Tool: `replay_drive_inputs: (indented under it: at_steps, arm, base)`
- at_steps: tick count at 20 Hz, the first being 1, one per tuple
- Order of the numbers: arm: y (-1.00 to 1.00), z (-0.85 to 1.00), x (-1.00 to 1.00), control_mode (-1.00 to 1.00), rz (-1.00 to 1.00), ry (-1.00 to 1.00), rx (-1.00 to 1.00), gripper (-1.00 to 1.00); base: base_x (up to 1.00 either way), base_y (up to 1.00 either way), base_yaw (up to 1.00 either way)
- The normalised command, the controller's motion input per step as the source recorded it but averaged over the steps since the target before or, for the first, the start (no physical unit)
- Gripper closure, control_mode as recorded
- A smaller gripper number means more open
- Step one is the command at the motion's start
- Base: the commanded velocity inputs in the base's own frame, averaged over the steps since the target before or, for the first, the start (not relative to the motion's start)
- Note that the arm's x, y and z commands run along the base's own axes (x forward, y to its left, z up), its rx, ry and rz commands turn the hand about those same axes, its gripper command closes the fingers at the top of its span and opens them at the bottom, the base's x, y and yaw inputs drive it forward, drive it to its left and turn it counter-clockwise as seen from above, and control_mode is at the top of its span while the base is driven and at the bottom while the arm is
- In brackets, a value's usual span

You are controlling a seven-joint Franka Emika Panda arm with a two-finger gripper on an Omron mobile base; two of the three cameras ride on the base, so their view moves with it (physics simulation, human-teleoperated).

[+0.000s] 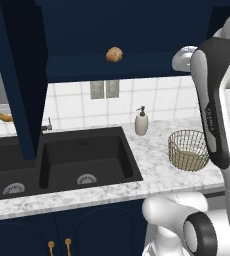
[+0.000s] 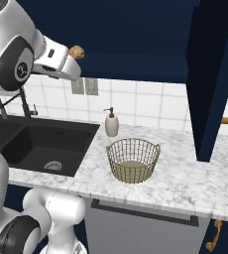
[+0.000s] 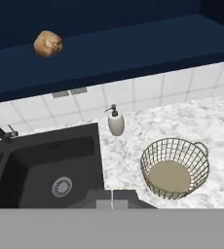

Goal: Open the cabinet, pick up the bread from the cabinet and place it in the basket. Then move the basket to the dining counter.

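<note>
Golden-brown bread (image 1: 114, 54) sits on the open cabinet (image 1: 117, 70) shelf, left base view. Right base view: basket (image 2: 133, 159) mid-counter (image 2: 185, 183). Hand view: claw (image 3: 112, 199) pressed together, empty, about level with the bread, well above the basket.
</note>
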Motion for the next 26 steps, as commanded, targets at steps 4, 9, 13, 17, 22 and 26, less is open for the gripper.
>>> replay_drive_inputs:
  at_steps: [4,9,13,17,22,26]
  arm:
    - [0.59,-0.25,0.58,-1.00,0.05,-0.14,0.22,1.00]
    - [0.52,0.66,0.19,-1.00,0.02,0.16,-0.17,-1.00]
    - [0.25,0.20,0.33,-1.00,0.05,0.06,-0.09,-1.00]
    - [0.16,-0.04,0.33,-1.00,0.10,-0.02,-0.01,-1.00]
    - [0.16,-0.25,0.27,-1.00,0.12,-0.20,0.01,-1.00]
    - [0.14,-0.35,0.48,-1.00,0.04,-0.18,0.00,-1.00]
  base:
    - [0.00,0.00,0.00]
    - [0.00,0.00,0.00]
    - [0.00,0.00,0.00]
    - [0.00,0.00,0.00]
    - [0.00,0.00,0.00]
    - [0.00,0.00,0.00]
